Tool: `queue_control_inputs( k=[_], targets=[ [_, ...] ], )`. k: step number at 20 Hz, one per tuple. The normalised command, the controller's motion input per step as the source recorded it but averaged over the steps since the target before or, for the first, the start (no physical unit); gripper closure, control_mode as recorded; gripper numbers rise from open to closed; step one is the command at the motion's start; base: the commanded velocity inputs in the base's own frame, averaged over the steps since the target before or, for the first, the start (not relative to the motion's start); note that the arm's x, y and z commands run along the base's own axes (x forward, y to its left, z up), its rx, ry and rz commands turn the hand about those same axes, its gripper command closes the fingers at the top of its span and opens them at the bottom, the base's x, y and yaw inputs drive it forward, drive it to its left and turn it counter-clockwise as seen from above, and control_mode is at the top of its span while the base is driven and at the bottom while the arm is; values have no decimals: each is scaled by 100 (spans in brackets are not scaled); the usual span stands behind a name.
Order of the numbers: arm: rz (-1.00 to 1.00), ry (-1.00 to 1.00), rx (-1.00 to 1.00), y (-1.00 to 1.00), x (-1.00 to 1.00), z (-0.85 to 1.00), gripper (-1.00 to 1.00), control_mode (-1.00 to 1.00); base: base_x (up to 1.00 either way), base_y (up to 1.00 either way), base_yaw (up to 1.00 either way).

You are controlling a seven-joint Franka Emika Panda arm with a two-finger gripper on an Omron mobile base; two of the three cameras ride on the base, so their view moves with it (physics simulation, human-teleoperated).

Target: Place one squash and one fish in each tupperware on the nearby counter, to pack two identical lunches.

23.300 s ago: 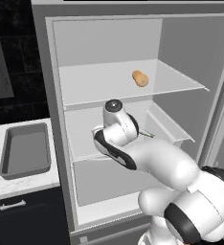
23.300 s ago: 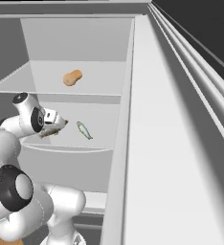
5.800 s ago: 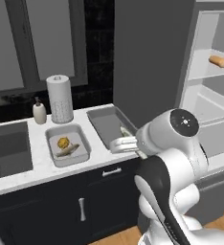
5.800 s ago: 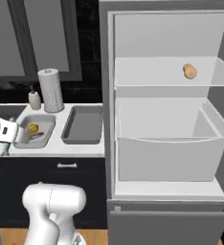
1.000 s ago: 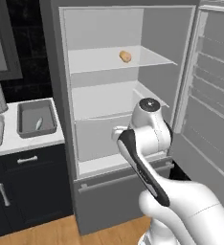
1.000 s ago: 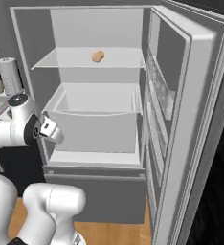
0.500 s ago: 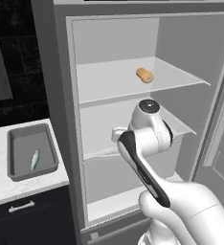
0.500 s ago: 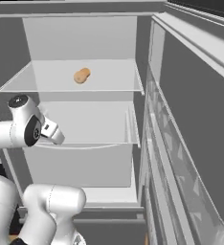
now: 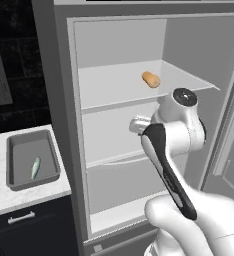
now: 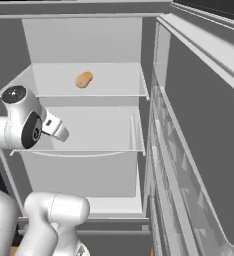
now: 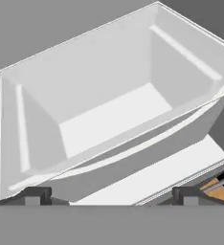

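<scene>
**Operator:** Inside the open fridge (image 9: 124, 125), what surrounds the arm, and does anything stand in its path?

**Technician:** An upper shelf (image 10: 84, 87) carries one orange-tan squash (image 9: 150, 79). Below it sits a pale drawer (image 11: 109, 110), open at the top with bare walls and floor. The fridge door (image 10: 199, 150) stands swung wide on the robot's right. Nothing lies between the hand and the drawer.

**Operator:** State the gripper condition and its relation to the squash.

**Technician:** The gripper (image 11: 111, 195) has its fingertips (image 11: 35, 195) spread to the full width and clamps nothing. In the right base view the hand points toward the drawer front. The squash rests on the shelf above, well apart from the fingers and higher than them.

**Operator:** Where are the other task items?

**Technician:** To the robot's left, on the counter (image 9: 9, 192), a darker tupperware (image 9: 31, 162) holds one fish (image 9: 35, 168) lying flat on its floor. The fish is well apart from the gripper.

**Operator:** What differs from half a second earlier?

**Technician:** The arm has shifted slightly upward: the fridge fills about as much of both base views, so the base has stayed put. The squash stays on the same shelf; the fingers remain spread.
</scene>
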Motion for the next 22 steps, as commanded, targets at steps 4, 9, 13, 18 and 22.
queue_control_inputs(
  k=[4, 9, 13, 18, 22],
  targets=[
    [0, -33, 0, -2, -54, 100, -100, -100, 0, 0, 0],
    [0, -19, -5, -17, -60, 100, -100, -100, 0, 0, 0],
    [0, -8, -5, -38, -54, 100, -100, -100, 0, 0, 0],
    [0, 3, -4, -54, -47, 97, -100, -100, 0, 0, 0],
    [1, 33, -7, -45, 56, 15, -100, -100, 0, 0, 0]
  ],
)
